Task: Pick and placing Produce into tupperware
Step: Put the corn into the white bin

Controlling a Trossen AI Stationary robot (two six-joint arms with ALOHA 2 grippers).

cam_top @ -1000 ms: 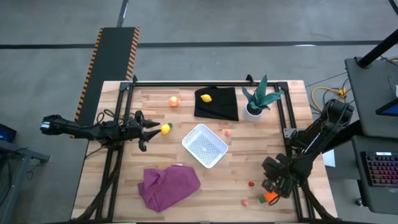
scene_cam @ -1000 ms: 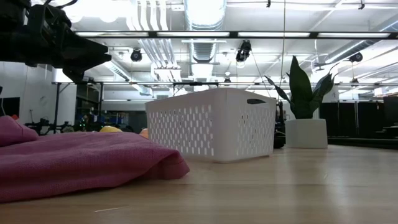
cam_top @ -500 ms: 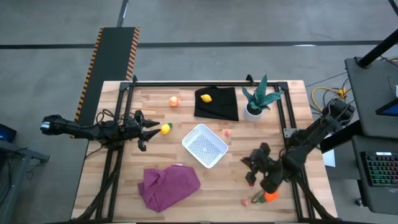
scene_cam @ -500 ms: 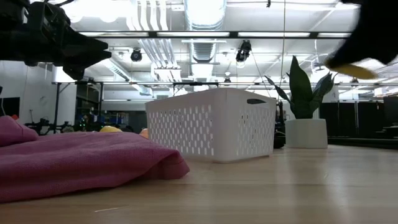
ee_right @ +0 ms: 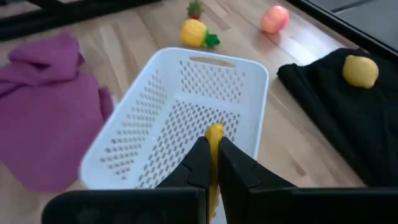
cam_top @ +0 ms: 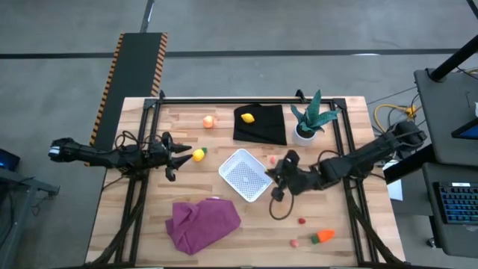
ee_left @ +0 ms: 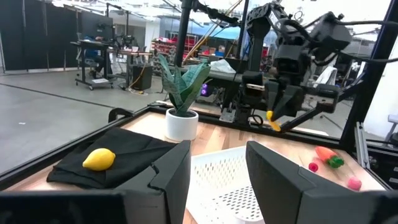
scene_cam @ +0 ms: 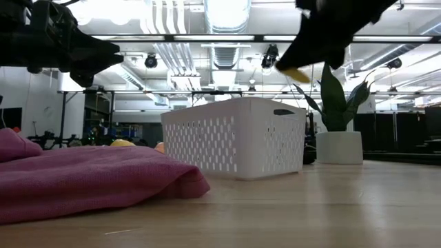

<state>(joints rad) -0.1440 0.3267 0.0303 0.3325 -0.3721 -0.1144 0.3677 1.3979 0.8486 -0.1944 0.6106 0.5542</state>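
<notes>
The white tupperware (cam_top: 246, 174) stands mid-table. My right gripper (cam_top: 272, 176) hovers over its right corner, shut on a small yellow piece of produce (ee_right: 214, 132). My left gripper (cam_top: 187, 152) waits at the left, level and open, nothing between its fingers, just short of a yellow fruit with a green end (cam_top: 199, 155). A lemon (cam_top: 248, 117) lies on the black cloth (cam_top: 261, 124). A peach ball (cam_top: 208, 121), a pink piece (cam_top: 273, 158), a red piece (cam_top: 302, 220), another pink piece (cam_top: 294, 242) and the carrot (cam_top: 324, 235) lie on the wood. My right gripper pinches the yellow piece between its two fingertips (ee_right: 200, 155). The piece's free end (ee_right: 215, 129) sticks out beyond them. The fingers slant down from the table's right side. The piece is lifted clear, above the tupperware's right rim (scene_cam: 293, 103).
A crumpled purple cloth (cam_top: 202, 223) lies near the front, left of centre. A green spiky plant in a white pot (cam_top: 310, 119) stands at the far right beside the black cloth. Metal frame rails run along the far edge and both sides.
My right gripper has swung from the table's near right corner, beside the carrot, up and toward the tupperware, turning its wrist as it went. It stays shut on the yellow piece, now raised over the tupperware's right corner. The carrot has stayed on the table.
</notes>
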